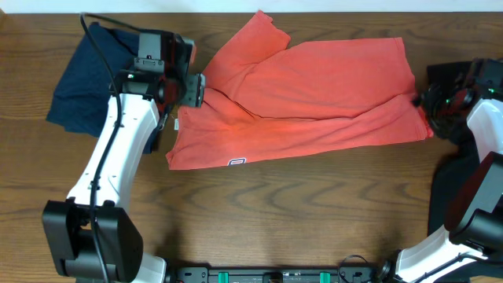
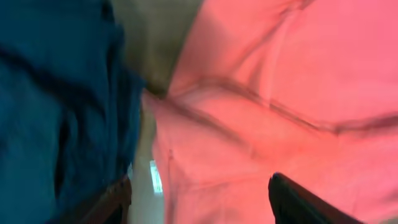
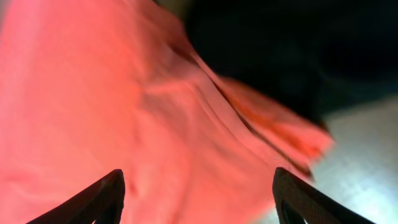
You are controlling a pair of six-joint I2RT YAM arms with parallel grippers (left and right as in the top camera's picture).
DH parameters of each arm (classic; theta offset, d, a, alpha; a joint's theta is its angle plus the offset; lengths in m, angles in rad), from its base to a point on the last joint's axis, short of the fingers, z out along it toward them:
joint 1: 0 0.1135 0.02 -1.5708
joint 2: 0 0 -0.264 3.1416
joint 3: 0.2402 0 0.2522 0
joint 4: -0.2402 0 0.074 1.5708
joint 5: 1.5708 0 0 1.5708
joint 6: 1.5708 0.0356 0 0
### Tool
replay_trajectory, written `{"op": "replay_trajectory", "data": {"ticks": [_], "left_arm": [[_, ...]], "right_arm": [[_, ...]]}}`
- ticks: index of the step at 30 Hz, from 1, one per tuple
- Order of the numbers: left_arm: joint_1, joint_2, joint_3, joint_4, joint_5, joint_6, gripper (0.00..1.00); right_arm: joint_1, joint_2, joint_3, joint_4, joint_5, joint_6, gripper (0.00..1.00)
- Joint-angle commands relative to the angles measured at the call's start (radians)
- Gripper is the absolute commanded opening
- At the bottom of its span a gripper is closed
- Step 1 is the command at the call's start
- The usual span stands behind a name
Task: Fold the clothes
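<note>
The coral-red T-shirt (image 1: 314, 98) lies across the middle of the table, partly folded over itself, with its small white label (image 1: 236, 161) at the front edge. My left gripper (image 1: 192, 88) is open over the shirt's left edge. In the left wrist view its fingers (image 2: 199, 186) straddle red cloth (image 2: 280, 93) beside a white tag (image 2: 155, 177). My right gripper (image 1: 420, 102) is open at the shirt's right corner. In the right wrist view its fingers (image 3: 198, 180) are spread over red cloth (image 3: 93, 93). The navy garment (image 1: 82, 86) lies at the far left.
A black garment (image 1: 442, 76) lies by the right arm, and it also shows dark in the right wrist view (image 3: 280, 50). More dark cloth (image 1: 452, 192) sits at the right edge. The navy garment fills the left of the left wrist view (image 2: 56, 106). Bare wood (image 1: 299, 212) runs along the front.
</note>
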Motion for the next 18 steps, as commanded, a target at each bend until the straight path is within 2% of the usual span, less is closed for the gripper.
{"op": "replay_trajectory", "data": {"ticks": [1,5,7,9,12,18], "left_arm": [[0.000,-0.031,0.013,-0.103,-0.008,-0.040,0.72],[0.000,-0.016,-0.034,-0.232,-0.008,-0.123,0.72],[0.000,-0.011,-0.091,-0.231,-0.001,-0.146,0.72],[0.001,-0.004,-0.150,-0.215,-0.001,-0.161,0.72],[0.001,0.001,-0.255,-0.155,-0.002,-0.172,0.72],[0.001,0.001,-0.413,0.074,-0.009,-0.172,0.72]], "right_arm": [[-0.034,0.003,0.008,-0.083,0.000,-0.095,0.75],[-0.037,0.003,0.008,-0.190,0.059,-0.112,0.74],[-0.037,0.003,-0.002,-0.209,0.067,-0.112,0.73],[-0.036,0.003,-0.016,-0.206,0.067,-0.111,0.69],[-0.036,0.003,-0.061,-0.161,0.066,-0.111,0.61],[-0.036,0.003,-0.169,-0.015,-0.002,-0.144,0.60]]}}
